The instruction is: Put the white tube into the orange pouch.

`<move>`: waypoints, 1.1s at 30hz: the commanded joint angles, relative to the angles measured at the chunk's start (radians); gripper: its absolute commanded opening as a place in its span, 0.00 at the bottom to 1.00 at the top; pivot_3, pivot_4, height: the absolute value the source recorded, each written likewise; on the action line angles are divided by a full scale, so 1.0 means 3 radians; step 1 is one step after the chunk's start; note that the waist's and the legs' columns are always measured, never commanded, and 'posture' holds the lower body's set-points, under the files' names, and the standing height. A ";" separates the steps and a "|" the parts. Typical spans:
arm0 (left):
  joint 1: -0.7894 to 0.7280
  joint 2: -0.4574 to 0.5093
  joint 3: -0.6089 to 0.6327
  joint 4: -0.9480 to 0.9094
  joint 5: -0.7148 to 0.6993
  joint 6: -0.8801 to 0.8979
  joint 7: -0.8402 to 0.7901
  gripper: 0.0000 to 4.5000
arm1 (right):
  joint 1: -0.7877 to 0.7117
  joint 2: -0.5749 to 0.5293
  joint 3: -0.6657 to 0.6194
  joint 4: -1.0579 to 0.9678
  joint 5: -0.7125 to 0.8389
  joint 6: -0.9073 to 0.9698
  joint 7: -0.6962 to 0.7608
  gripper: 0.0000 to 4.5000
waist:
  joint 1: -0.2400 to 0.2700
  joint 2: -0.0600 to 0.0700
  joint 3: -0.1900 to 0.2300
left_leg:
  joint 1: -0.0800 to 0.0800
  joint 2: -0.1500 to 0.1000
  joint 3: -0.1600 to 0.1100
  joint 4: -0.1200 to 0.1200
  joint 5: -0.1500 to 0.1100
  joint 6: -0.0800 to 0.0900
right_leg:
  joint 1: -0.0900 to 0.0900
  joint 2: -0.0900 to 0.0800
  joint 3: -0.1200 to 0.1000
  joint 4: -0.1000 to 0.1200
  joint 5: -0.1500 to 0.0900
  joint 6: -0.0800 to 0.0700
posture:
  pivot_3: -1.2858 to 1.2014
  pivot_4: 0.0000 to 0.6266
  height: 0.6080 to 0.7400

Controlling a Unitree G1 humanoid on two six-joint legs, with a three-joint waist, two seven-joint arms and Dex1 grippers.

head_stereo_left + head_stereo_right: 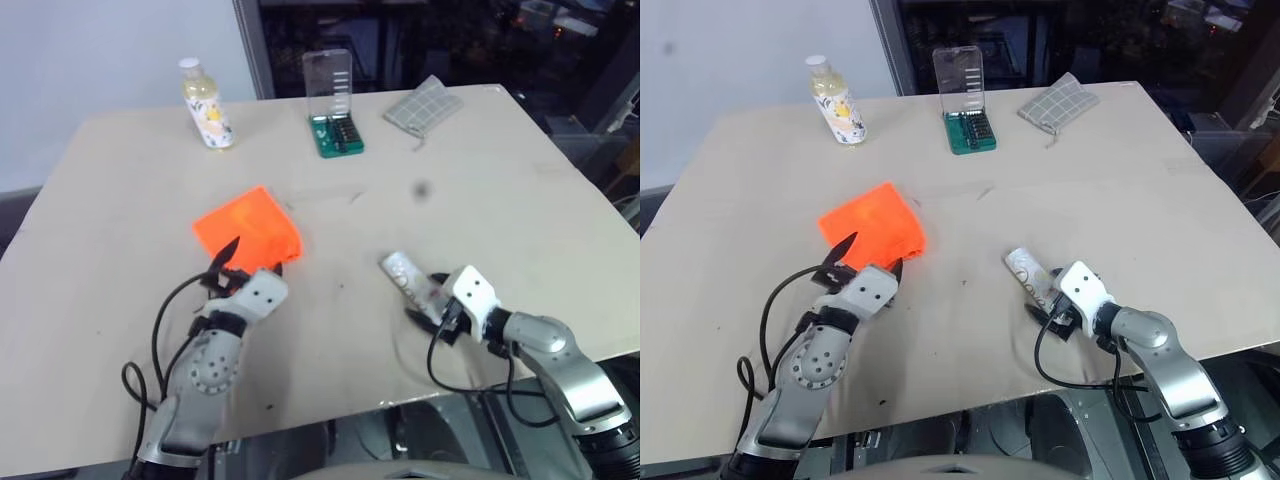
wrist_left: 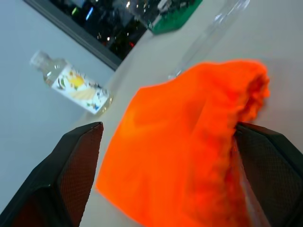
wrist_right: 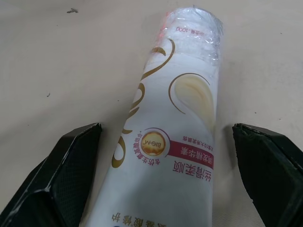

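**Tube framed by the right claw, pouch framed by the left — nothing gripped yet**

The right claw (image 1: pixel 432 300) is seen spread wide, one finger on either side of the white tube (image 3: pixel 177 127), which lies flat on the bench (image 1: pixel 500 190) and runs lengthwise out from between the fingers, cap end farthest away. No contact between the pads and the tube can be made out. The tube is judged light and soft-walled, with a glossy skin that may slip; it would likely flatten if squeezed hard. A hold across the middle of the body, on the two narrow edges, is judged safest — near the cap the section is rounder and stiffer, near the crimped tail it is thin and could twist out.

The left claw (image 1: pixel 238 262) is likewise wide and empty, its fingers standing either side of the near edge of the orange pouch (image 2: pixel 189 142). The pouch is limp fabric, lying collapsed just ahead of this claw; its gathered mouth sits by one finger. It is expected to sag and close on itself, so a pinch on a single layer at the mouth rim would be needed to hold it open.
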 commanded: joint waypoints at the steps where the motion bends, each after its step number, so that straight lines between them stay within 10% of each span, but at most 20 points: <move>1: -0.0003 -0.0043 0.0099 -0.0080 0.0042 -0.0058 0.0075 1.00 | 0.0080 -0.0066 0.0040 0.0274 -0.0178 0.0107 -0.0060 0.99 | 0.0000 0.0000 0.0000 | 0.0000 0.0000 -0.0001 0.0000 0.0000 0.0000 | 0.0000 0.0000 0.0000 0.0001 -0.0004 0.0007 | 0.52 0.24 1.00; 19: -0.0095 -0.0133 0.0251 0.0012 -0.0105 0.0175 -0.0237 1.00 | 0.0179 -0.0048 0.0021 0.0196 -0.0107 0.0206 -0.0107 0.99 | 0.0002 0.0001 -0.0007 | 0.0003 0.0000 -0.0004 0.0001 0.0000 0.0000 | 0.0005 0.0000 -0.0004 0.0001 -0.0006 0.0009 | 0.52 0.24 1.00; 29: -0.0090 -0.0145 0.0281 -0.0066 -0.0191 0.0157 -0.0276 1.00 | 0.0141 -0.0038 0.0005 0.0231 -0.0133 0.0124 -0.0141 0.11 | 0.0000 -0.0013 -0.0020 | 0.0004 0.0000 -0.0006 0.0001 0.0000 0.0000 | 0.0006 -0.0002 -0.0006 0.0000 -0.0006 0.0009 | 0.52 0.24 1.00; 33: -0.0114 -0.0185 0.0285 -0.0150 -0.0345 0.0247 -0.0424 1.00 | 0.0046 -0.0026 -0.0031 0.0225 -0.0130 0.0082 -0.0146 0.06 | 0.0000 -0.0016 -0.0021 | 0.0006 0.0000 -0.0006 0.0003 0.0000 0.0000 | 0.0010 -0.0003 -0.0006 0.0000 -0.0006 0.0009 | 0.52 0.24 1.00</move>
